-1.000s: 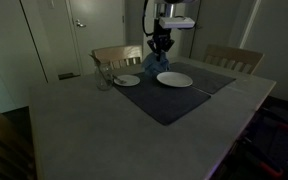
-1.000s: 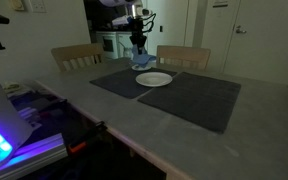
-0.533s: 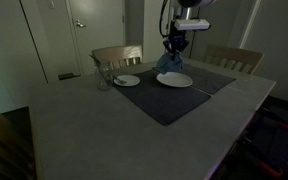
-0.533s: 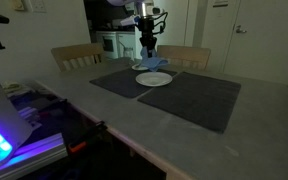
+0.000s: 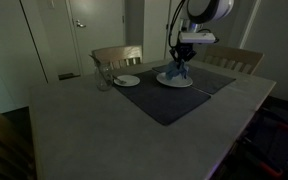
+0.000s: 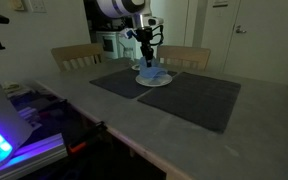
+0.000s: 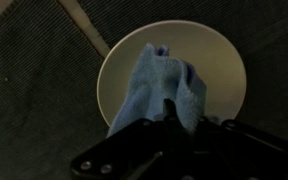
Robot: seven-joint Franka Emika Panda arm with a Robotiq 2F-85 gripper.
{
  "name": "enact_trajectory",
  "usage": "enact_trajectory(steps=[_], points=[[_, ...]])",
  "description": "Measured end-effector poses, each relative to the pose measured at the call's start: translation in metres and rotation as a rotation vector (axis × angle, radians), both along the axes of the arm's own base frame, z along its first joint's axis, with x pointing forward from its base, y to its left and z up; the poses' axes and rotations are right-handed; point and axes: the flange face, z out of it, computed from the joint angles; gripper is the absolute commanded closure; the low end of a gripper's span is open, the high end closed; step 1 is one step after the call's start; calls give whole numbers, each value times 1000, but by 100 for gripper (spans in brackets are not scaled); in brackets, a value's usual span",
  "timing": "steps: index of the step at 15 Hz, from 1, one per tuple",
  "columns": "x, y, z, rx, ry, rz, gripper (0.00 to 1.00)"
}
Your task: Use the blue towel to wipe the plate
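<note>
The gripper (image 7: 170,108) is clenched on the blue towel (image 7: 156,82), which hangs over the middle of the plate (image 7: 119,62). Under the plate lies a dark mat (image 7: 34,90); in an exterior view 1 smaller plate (image 5: 127,80) sits near the plate

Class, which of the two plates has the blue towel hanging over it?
The larger plate, under the gripper holding the blue towel; the smaller plate beside the glass has no towel over it.

I see open room over the dark rectangular placemat (image 5: 169,105) and bare grey tabletop (image 5: 74,125) nearer the camera, while a clear drinking glass (image 5: 102,78), small white side plate (image 5: 127,80) and two wooden chair backs (image 5: 117,54) crowd the far side by the large white plate (image 5: 162,80).
</note>
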Motion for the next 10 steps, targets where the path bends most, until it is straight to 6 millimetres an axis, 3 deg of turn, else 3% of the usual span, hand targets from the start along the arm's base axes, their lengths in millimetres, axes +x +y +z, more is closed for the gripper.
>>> enact_trajectory(steps=[3,4,10], points=[[-8,7,-8,-16,0,-7,98],[-10,9,-10,-23,5,2,93],[-10,10,-10,-23,6,3,93]])
